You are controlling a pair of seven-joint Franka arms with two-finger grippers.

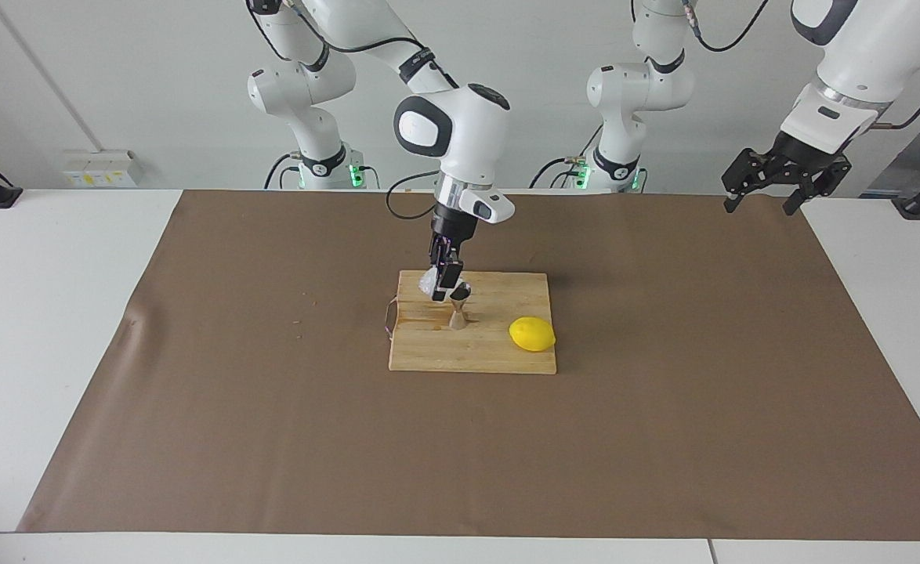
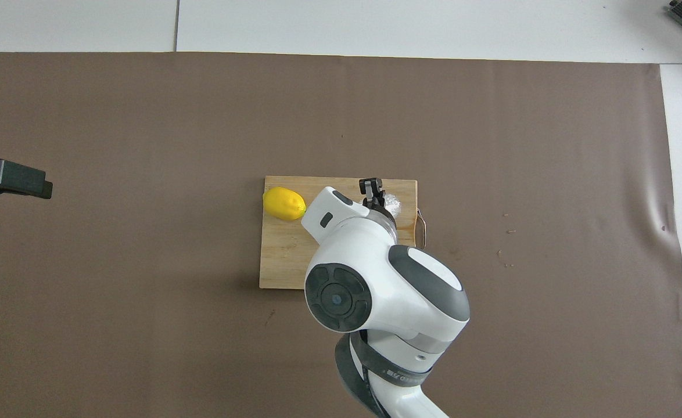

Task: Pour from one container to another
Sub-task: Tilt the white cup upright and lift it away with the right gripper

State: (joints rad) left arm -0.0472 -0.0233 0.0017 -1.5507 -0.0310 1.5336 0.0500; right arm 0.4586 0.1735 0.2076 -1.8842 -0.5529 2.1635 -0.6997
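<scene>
My right gripper (image 1: pixel 444 283) is shut on the small clear faceted cup (image 1: pixel 428 283) and holds it tilted just above the steel hourglass jigger (image 1: pixel 459 309). The jigger stands upright on the wooden cutting board (image 1: pixel 491 356). In the overhead view the cup (image 2: pixel 391 202) shows beside the right gripper (image 2: pixel 374 194), and the arm hides the jigger. My left gripper (image 1: pixel 769 192) is open and empty. It waits in the air at the left arm's end of the table and shows at the edge of the overhead view (image 2: pixel 10 179).
A yellow lemon (image 1: pixel 532 334) lies on the board toward the left arm's end and also shows in the overhead view (image 2: pixel 284 204). A metal handle loop (image 1: pixel 388 319) sticks out of the board's other end. A brown mat (image 1: pixel 272 423) covers the table, with a few crumbs (image 1: pixel 297 321).
</scene>
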